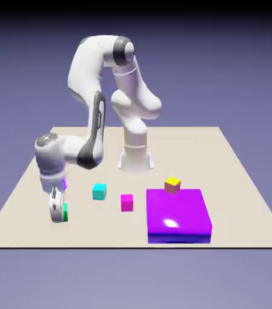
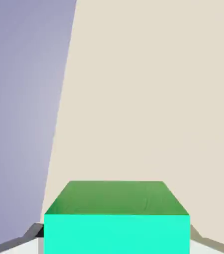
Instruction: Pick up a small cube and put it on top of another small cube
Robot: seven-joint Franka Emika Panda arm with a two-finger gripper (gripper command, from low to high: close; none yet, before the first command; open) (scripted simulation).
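A small green cube [image 1: 66, 212] is held above the table near its front corner at the exterior view's left. My gripper [image 1: 58, 215] is raised above the table with its fingers around this cube. The hand view shows the green cube [image 2: 116, 218] large at the bottom, filling the space between the two grey fingertips [image 2: 30, 235], which press against its sides. The gripper is shut on it. A small cyan cube [image 1: 99, 192] and a small magenta cube [image 1: 126, 202] sit on the table toward the exterior view's right of the gripper.
A large flat purple block [image 1: 178, 214] lies toward the exterior view's front right. A small yellow-orange cube [image 1: 172, 184] sits just behind it. The beige table [image 1: 234, 181] ends close to the gripper on the exterior view's left.
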